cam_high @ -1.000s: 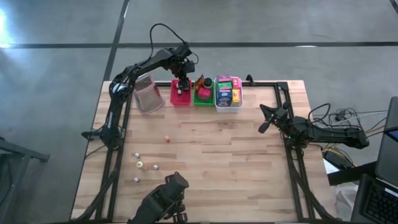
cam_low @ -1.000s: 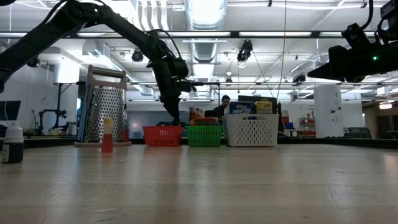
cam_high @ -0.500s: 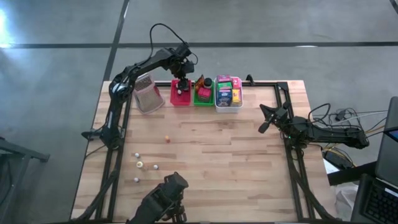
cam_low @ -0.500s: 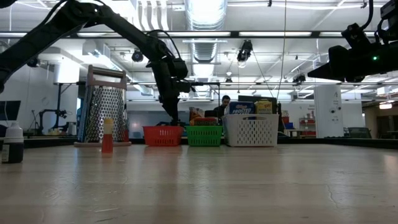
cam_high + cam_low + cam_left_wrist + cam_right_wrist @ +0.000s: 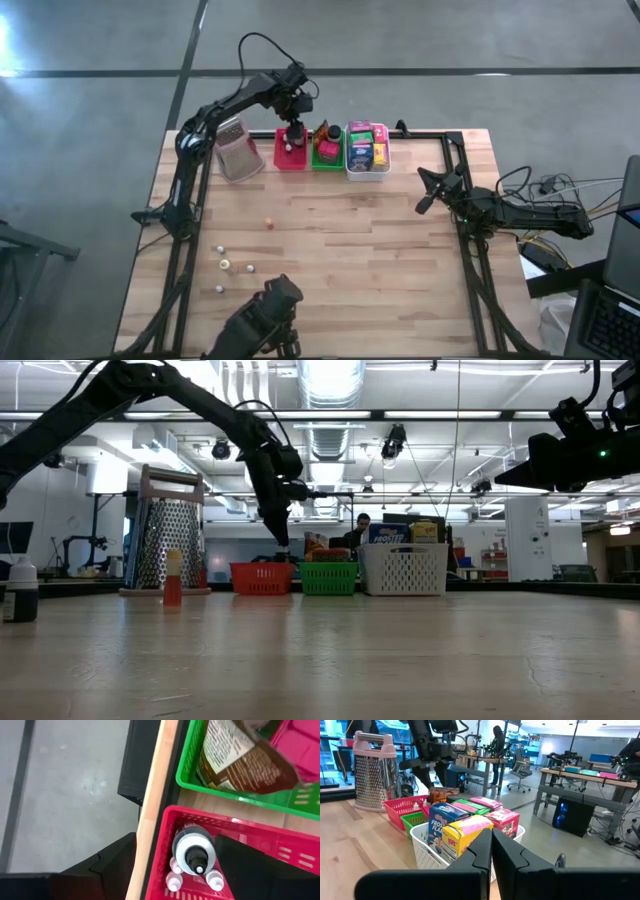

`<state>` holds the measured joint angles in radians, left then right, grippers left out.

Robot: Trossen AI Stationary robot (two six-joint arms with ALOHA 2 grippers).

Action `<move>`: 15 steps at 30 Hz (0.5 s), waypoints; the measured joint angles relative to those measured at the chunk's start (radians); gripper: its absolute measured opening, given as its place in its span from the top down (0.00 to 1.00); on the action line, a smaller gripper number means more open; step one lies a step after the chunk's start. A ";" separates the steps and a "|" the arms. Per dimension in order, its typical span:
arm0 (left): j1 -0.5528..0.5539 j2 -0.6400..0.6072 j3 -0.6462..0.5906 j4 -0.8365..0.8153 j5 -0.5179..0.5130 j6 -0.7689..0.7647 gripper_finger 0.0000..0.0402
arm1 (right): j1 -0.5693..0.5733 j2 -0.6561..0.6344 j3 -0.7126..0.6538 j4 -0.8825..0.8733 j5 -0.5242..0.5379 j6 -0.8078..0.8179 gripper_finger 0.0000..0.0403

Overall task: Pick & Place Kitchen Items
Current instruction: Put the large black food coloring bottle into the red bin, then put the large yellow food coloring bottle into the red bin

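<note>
Along the bench's far edge my left gripper (image 5: 291,128) hung open directly above the red tray (image 5: 290,158), where a dark-capped bottle (image 5: 194,852) stood upright; my shut right gripper (image 5: 424,204) waited far off.

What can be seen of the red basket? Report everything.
The red basket is a small rectangular tray of slotted plastic, as it looks, standing upright at the table's far edge, between the metal grater and the green basket, a sliver of table showing between the baskets. Inside it, in the left wrist view, stand a dark-capped bottle and small pale bottles. The left gripper hangs over it, open.
</note>
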<state>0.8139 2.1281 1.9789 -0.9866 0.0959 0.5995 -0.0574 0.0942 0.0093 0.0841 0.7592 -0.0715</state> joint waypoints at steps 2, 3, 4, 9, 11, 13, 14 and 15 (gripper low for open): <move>0.000 0.000 0.019 -0.009 0.000 0.000 0.32 | 0.000 0.000 0.000 0.000 0.000 0.000 0.98; 0.000 0.000 0.029 -0.017 0.000 0.000 0.32 | 0.000 0.000 0.000 0.000 0.000 0.000 0.98; 0.000 -0.001 0.039 -0.029 0.000 0.000 0.32 | 0.000 0.000 0.000 0.000 0.000 0.000 0.98; 0.000 -0.001 0.093 -0.092 -0.001 -0.003 0.32 | 0.000 0.000 0.000 0.000 0.000 0.000 0.98; 0.000 -0.001 0.123 -0.151 0.000 -0.017 0.32 | 0.000 0.000 0.000 0.000 0.000 0.000 0.98; -0.001 -0.001 0.163 -0.227 -0.001 -0.038 0.32 | 0.000 0.000 0.000 0.000 0.000 0.000 0.98; -0.002 -0.001 0.186 -0.268 -0.001 -0.049 0.32 | 0.000 0.000 0.000 0.000 0.000 0.000 0.98; -0.005 -0.001 0.210 -0.312 0.000 -0.060 0.32 | 0.000 0.000 0.000 0.000 0.000 0.000 0.98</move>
<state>0.8092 2.1273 2.1888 -1.2984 0.0955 0.5391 -0.0574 0.0943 0.0093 0.0841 0.7593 -0.0715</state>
